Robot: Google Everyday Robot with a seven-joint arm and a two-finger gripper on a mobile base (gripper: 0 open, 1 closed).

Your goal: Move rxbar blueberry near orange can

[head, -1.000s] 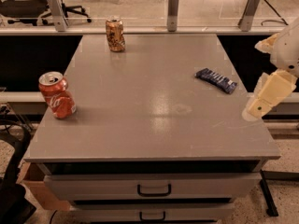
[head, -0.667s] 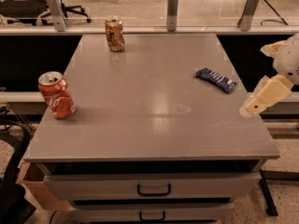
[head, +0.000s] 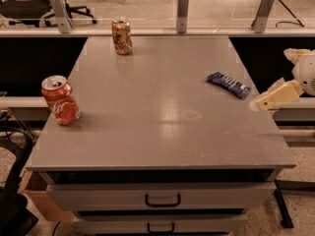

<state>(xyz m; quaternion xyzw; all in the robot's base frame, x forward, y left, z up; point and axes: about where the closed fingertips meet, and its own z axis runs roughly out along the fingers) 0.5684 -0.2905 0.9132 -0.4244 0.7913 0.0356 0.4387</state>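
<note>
The rxbar blueberry [head: 228,84], a flat dark blue bar with pale lettering, lies on the grey table [head: 162,132] near its right edge. The orange can [head: 121,36], orange-gold with a mottled pattern and silver top, stands upright at the far edge, left of the middle. My gripper [head: 263,102] is at the right edge of the view, just off the table's right side, a little to the right of and nearer than the bar, not touching it.
A red Coca-Cola can [head: 60,100] stands upright near the table's left edge. Drawers [head: 162,199] with handles are below the table front. A glass partition with grey posts [head: 182,4] runs behind the table. A cardboard box [head: 42,200] sits at the lower left.
My gripper and arm have moved down and toward the far side, away from the table's front right corner. The bar and both cans have not moved.
</note>
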